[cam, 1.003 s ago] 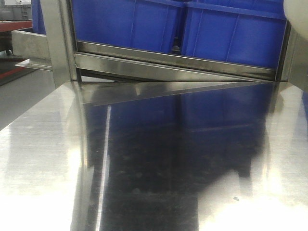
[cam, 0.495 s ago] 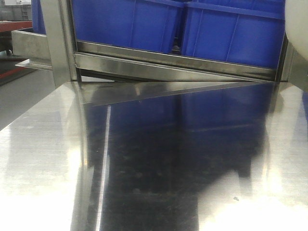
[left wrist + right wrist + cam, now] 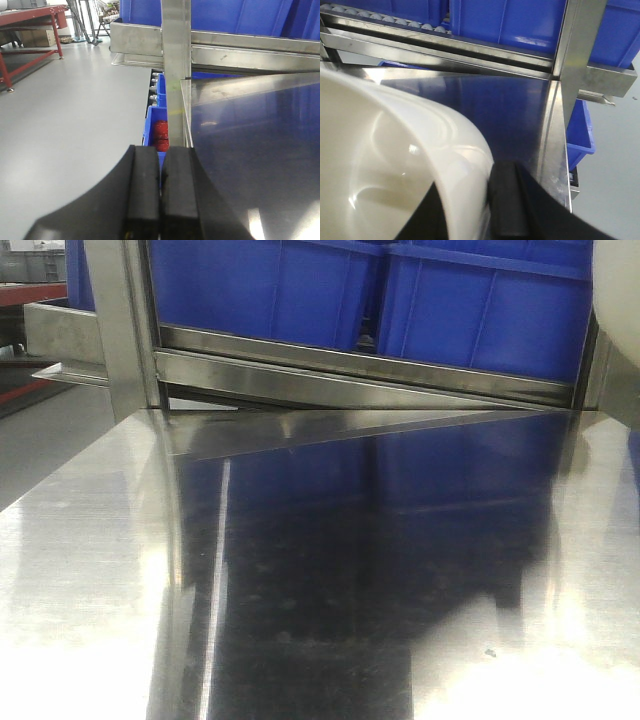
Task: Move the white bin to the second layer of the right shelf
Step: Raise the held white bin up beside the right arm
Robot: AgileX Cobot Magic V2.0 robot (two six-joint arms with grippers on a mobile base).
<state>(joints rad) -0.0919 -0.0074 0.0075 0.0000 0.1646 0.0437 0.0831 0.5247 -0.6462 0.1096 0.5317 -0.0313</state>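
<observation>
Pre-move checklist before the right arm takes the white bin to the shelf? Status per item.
1. Grip: right gripper shut on the white bin wall: ok.
2. Spare arm: left gripper shut, empty, near the left edge of the tabletop: ok.
3. Bin lifted off the tabletop: ok, judging by the front view.
4. Free slot on the roller level: cannot tell; blue crates cover the part in view.
5. Clearance to the upright post beside the right gripper: cannot tell.
</observation>
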